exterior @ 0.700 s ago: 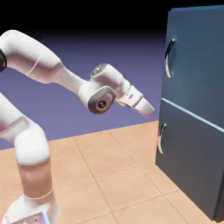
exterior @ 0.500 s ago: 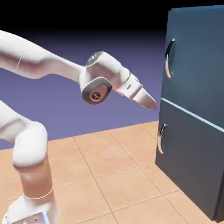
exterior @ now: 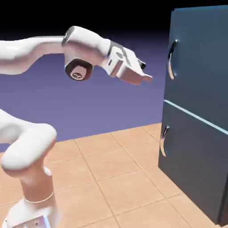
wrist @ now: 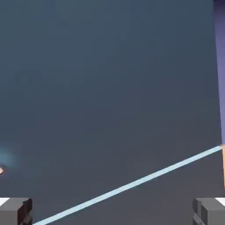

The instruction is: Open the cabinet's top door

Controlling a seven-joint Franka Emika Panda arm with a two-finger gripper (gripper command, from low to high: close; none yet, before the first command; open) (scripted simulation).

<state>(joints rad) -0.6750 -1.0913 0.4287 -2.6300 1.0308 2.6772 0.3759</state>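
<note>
Top door: upper flat dark blue-grey panel [exterior: 200, 62] of the tall box-shaped cabinet [exterior: 196, 178], shut flush with the cabinet front; it fills most of the hand view [wrist: 110, 79].
Cabinet place: stands on the tan tiled floor [exterior: 116, 178] at the exterior view's right edge, rising past the top of the arm.
Top handle: curved silver bar [exterior: 171, 59] at the top door's near vertical edge, bowed outward toward the arm.
Seam: pale thin line [exterior: 191, 113] between the two doors; in the hand view it runs slanted from the lower left up to the right [wrist: 132, 185].
Lower door: second dark blue-grey panel [exterior: 191, 164] beneath the seam, shut, with its own curved silver handle [exterior: 163, 140] at the same edge.
Arm: white jointed robot arm [exterior: 31, 147] rising from the floor's lower left corner, its forearm stretched level toward the cabinet.
Gripper: white two-finger gripper [exterior: 144, 76] pointing at the cabinet, level with the top handle and short of it, not touching; its jaws stand wide apart with nothing between them, the grey fingertips [wrist: 15, 210] sitting at opposite bottom corners of the hand view.
Backdrop: plain blue-violet wall [exterior: 89, 102] behind the arm.
</note>
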